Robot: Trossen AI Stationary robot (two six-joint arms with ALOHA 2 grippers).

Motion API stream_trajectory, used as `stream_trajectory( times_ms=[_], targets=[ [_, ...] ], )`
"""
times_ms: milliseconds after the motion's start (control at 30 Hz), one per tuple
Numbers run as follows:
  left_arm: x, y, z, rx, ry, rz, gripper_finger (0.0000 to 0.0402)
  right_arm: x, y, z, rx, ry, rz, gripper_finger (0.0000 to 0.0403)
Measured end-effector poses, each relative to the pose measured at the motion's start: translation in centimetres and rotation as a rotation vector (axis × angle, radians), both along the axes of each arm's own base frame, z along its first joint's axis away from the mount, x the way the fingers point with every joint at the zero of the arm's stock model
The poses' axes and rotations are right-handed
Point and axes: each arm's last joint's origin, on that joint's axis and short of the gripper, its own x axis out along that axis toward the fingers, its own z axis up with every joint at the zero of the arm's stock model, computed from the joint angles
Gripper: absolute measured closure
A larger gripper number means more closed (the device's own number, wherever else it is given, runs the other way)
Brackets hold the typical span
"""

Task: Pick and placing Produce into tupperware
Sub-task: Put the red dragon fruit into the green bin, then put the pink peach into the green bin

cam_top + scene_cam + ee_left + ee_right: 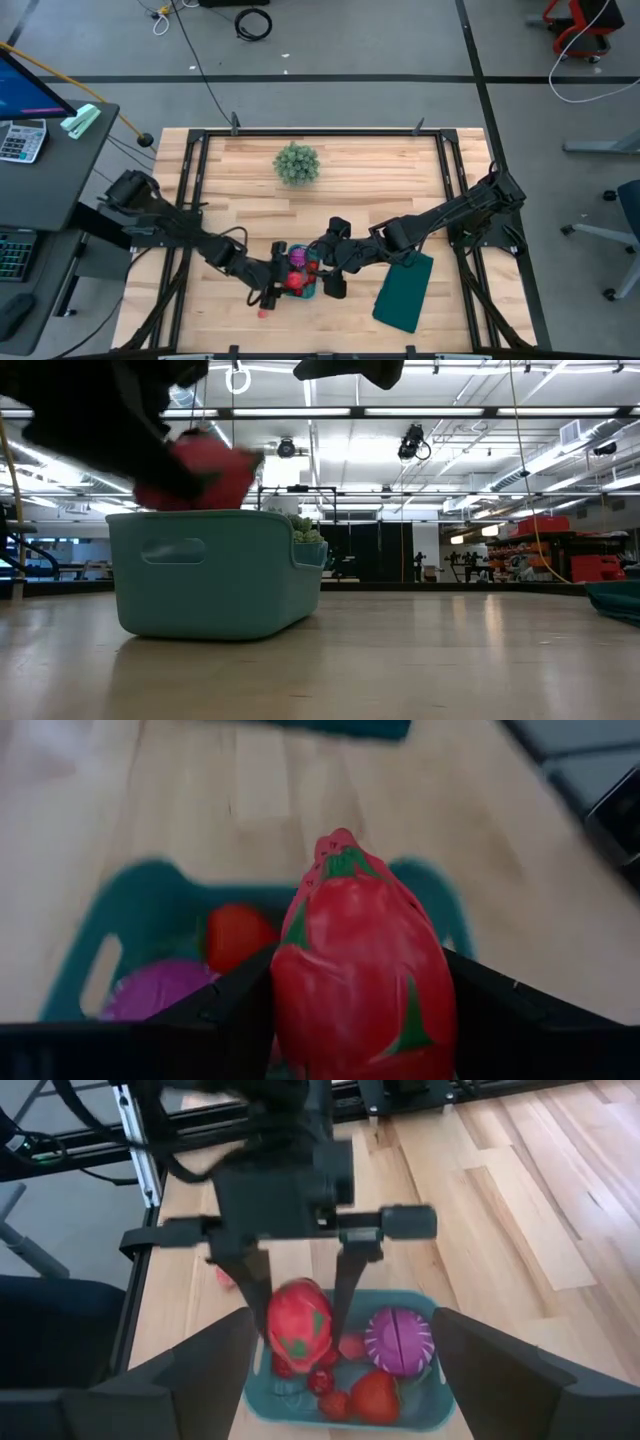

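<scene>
The left gripper [300, 1305] hangs over the tupperware [345, 1405], jaws clenched on a red produce piece [298, 1328]; purple and red pieces already lie inside; the right gripper [335, 285], jaws released, waits beside; one piece [263, 313] remains on the surface [350, 180].

A spiky green ball-shaped plant [297, 164] stands near the far edge of the wooden counter [250, 200]. A flat dark-green rectangular slab [404, 291] lies tilted near the front right corner. Off the counter's left side sits a dark desk [45, 165] carrying a calculator [21, 139]. 1 coiled black cable [253, 22] lies on the floor beyond.
</scene>
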Motion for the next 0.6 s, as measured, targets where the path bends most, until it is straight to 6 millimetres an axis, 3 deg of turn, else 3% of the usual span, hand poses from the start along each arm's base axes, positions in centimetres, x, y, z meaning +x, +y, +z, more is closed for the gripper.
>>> stream_trajectory(
  times_ms=[233, 500, 600],
  targets=[
    [0.2, 0.0, -1.3, 0.024, 0.039, 0.001, 0.0152, 0.0, 0.0, 0.0, -0.003, 0.002, 0.001, 0.0089],
    [0.1, 0.1, -0.5, 0.020, 0.015, -0.008, 0.0137, 0.0, 0.0, 0.0, -0.003, 0.002, 0.002, 0.0089],
    [-0.2, 0.0, 0.7, -0.004, -0.018, -0.024, 0.0139, 0.0, 0.0, 0.0, -0.005, 0.002, 0.003, 0.0089]
  ],
)
